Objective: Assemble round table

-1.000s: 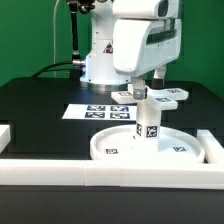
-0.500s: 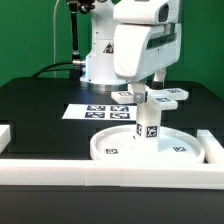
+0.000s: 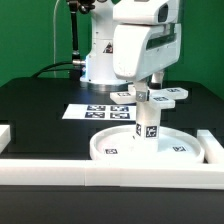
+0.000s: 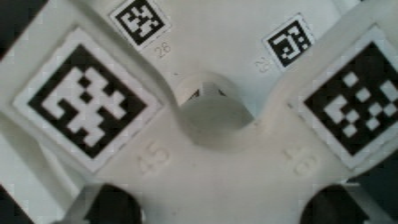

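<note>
The large rimmed round disc lies on the black table in front of the arm. The short thick cylinder stands upright at its middle. The flat cross-shaped piece sits level on top of the cylinder. My gripper comes straight down onto it. In the wrist view the cross-shaped piece fills the picture, with tags on its arms. My dark fingertips stand on either side of it, and the gripper is shut on it. The joint between cross and cylinder is hidden.
The marker board lies flat behind the disc toward the exterior view's left. White border bars run along the front, at the exterior view's right and at its left edge. The robot base stands behind.
</note>
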Available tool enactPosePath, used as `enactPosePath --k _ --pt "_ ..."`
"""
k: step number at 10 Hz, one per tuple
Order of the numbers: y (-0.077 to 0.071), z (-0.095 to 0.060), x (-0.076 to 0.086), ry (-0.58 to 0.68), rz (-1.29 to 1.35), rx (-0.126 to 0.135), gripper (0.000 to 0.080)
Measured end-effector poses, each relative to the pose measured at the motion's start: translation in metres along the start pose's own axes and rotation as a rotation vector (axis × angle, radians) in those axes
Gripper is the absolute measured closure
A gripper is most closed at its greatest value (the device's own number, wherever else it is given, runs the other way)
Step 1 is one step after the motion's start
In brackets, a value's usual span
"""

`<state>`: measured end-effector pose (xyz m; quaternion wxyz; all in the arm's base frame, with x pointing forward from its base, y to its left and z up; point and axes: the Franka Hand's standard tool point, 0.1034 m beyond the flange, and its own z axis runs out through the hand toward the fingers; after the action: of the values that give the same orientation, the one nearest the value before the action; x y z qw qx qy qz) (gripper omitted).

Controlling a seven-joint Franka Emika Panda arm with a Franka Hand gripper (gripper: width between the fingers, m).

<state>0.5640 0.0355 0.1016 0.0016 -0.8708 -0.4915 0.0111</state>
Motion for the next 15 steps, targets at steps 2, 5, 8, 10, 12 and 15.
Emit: enactPosePath --k 2,5,8,10,12,15 --pt "0.0 0.0 0.0 0.001 0.077 0.0 0.0357" --pt "0.0012 0.0008 -0.0034 0.01 0.376 0.009 0.0357" --pt "-0.0015 0.0012 -0.0008 0.029 0.777 0.027 0.0357" --pt "-0.0044 0.0011 0.0012 0.031 1.034 0.037 0.0357" --pt "-0.0046 0.0007 0.0021 0.029 1.236 0.04 0.0356" --pt "-0.0037 0.0013 0.0018 0.028 1.431 0.043 0.0356"
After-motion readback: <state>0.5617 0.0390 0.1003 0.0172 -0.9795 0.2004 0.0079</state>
